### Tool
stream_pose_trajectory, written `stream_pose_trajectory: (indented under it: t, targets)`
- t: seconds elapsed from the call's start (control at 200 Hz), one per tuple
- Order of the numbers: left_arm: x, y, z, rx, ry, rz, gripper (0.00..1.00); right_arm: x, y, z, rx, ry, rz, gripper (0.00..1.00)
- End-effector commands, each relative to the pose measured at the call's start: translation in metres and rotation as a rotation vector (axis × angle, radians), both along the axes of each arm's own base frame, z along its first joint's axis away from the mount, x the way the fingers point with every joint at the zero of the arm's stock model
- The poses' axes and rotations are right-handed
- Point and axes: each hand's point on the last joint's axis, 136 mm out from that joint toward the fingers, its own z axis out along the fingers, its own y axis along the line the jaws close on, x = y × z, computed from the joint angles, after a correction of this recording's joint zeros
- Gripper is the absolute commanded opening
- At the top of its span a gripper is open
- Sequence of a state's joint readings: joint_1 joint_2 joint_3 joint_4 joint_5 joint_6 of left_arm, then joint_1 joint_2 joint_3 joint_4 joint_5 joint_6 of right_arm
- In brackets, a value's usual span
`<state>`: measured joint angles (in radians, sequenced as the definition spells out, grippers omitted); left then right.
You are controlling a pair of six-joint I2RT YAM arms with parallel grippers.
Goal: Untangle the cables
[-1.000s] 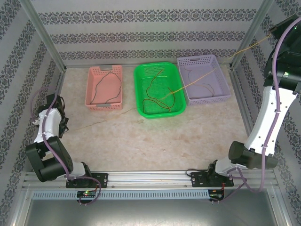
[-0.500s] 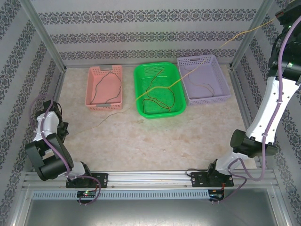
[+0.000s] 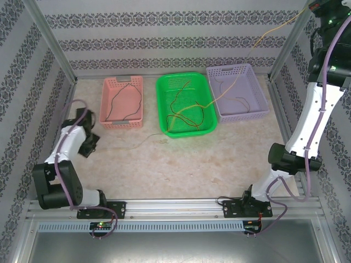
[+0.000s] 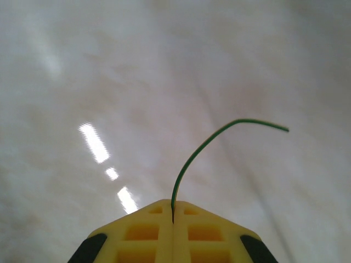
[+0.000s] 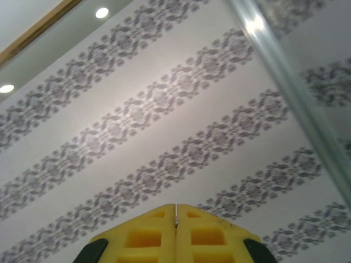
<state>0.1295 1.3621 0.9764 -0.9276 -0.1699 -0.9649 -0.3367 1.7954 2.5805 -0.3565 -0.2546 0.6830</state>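
My left gripper point(image 4: 173, 211) is shut on a thin green cable point(image 4: 189, 161) that arcs up and to the right over the pale table. From above, the left gripper point(image 3: 91, 143) sits low near the pink basket, with the green cable point(image 3: 145, 140) trailing along the table toward the green basket. My right gripper point(image 3: 314, 6) is raised high at the back right corner, shut on a yellow cable point(image 3: 236, 82) that slants down across the purple basket into the green basket. In the right wrist view the right gripper point(image 5: 176, 211) points at the patterned wall with a tiny wire end pinched between the pads.
A pink basket point(image 3: 105, 98), a green basket point(image 3: 162, 87) and a purple basket point(image 3: 258, 82) stand in a row at the back. Each holds a thin dark or red cable. Metal frame posts point(image 3: 285, 41) and patterned walls close in the sides.
The left gripper has swung from the left wall inward over the table, dragging the green cable. The right arm has risen higher, lifting the yellow cable more steeply.
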Motion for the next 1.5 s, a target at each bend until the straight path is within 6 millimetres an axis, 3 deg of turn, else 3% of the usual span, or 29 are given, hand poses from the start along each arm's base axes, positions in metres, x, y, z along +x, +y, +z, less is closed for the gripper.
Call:
stream_pose_trajectory:
  t: [0.0,0.135,0.215,0.305,0.385,0.45,0.6,0.814,0.944,1.064,1.169,1.234,1.374,1.494]
  targets:
    - [0.007,-0.044,0.051,0.088,-0.065,-0.207,0.0,-0.001,0.022,0.017,-0.032,-0.066,0.098,0.0]
    - [0.026,-0.108,0.107,0.085,-0.236,-0.421,0.0,0.014,0.035,0.011,-0.056,-0.059,0.151,0.0]
    - [0.048,-0.172,0.151,-0.019,-0.456,-0.629,0.0,0.021,0.036,0.006,-0.049,-0.049,0.158,0.0]
    - [0.068,-0.256,0.216,-0.223,-0.748,-0.867,0.0,0.026,0.034,0.007,-0.031,-0.064,0.154,0.0]
    - [0.074,-0.31,0.256,-0.348,-0.871,-0.992,0.0,0.031,0.029,0.008,-0.021,-0.083,0.139,0.0]
    - [0.084,-0.345,0.272,-0.423,-0.911,-1.041,0.0,0.037,0.024,0.008,-0.015,-0.095,0.127,0.0]
    - [0.121,-0.414,0.282,-0.527,-1.007,-1.067,0.0,0.05,0.02,0.011,-0.006,-0.159,0.129,0.0]
    - [0.174,-0.484,0.322,-0.625,-1.17,-1.116,0.0,0.061,0.009,0.019,0.014,-0.258,0.113,0.0]
    - [0.204,-0.528,0.303,-0.694,-1.164,-1.147,0.0,0.074,-0.011,0.011,0.053,-0.278,0.068,0.0]
    - [0.235,-0.562,0.263,-0.768,-1.16,-1.104,0.0,0.093,-0.024,-0.006,0.078,-0.267,0.06,0.0]
    - [0.26,-0.578,0.23,-0.779,-1.19,-1.036,0.0,0.113,-0.027,-0.027,0.083,-0.226,0.077,0.0]
    - [0.272,-0.586,0.207,-0.79,-1.192,-1.001,0.0,0.126,-0.023,-0.043,0.07,-0.175,0.1,0.0]
    - [0.286,-0.604,0.137,-0.794,-1.125,-0.951,0.0,0.151,-0.006,-0.083,0.031,-0.048,0.136,0.0]
    - [0.288,-0.611,0.106,-0.763,-1.106,-0.941,0.0,0.17,0.009,-0.129,0.014,0.076,0.15,0.0]
